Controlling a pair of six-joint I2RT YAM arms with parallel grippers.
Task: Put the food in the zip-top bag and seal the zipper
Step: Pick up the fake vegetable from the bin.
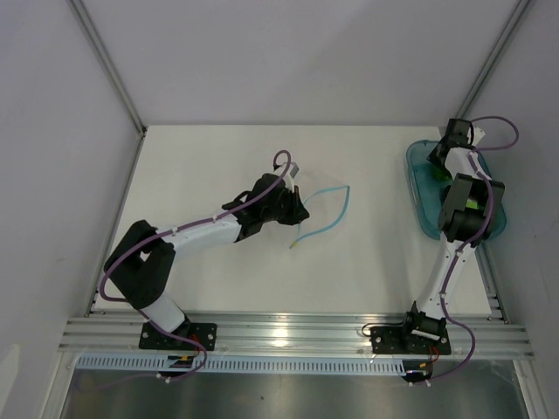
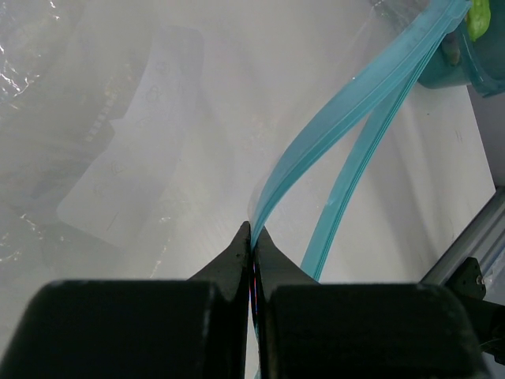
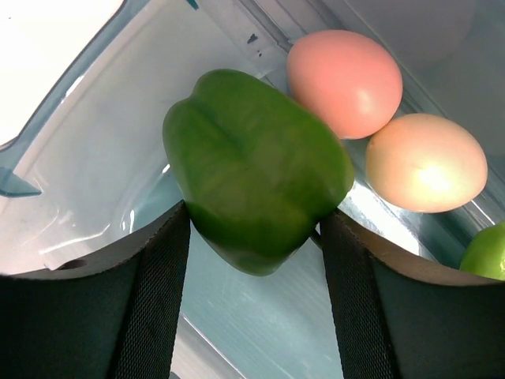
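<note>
Food lies in the teal tray (image 1: 417, 205) against the table's (image 1: 210, 157) right edge, toward the far corner: the green bell pepper (image 3: 256, 201) sits between the fingers of the right gripper (image 3: 254, 215), which stand partway apart and touch both its flanks, with the pink ball (image 3: 343, 79) and whitish egg (image 3: 426, 162) touching each other just behind it. Near the table's middle the zip-top bag (image 1: 319, 201) lies with its mouth strips parted, and the left gripper (image 2: 252, 233) is clamped tight on one strip partway along the zipper (image 2: 347, 103)
</note>
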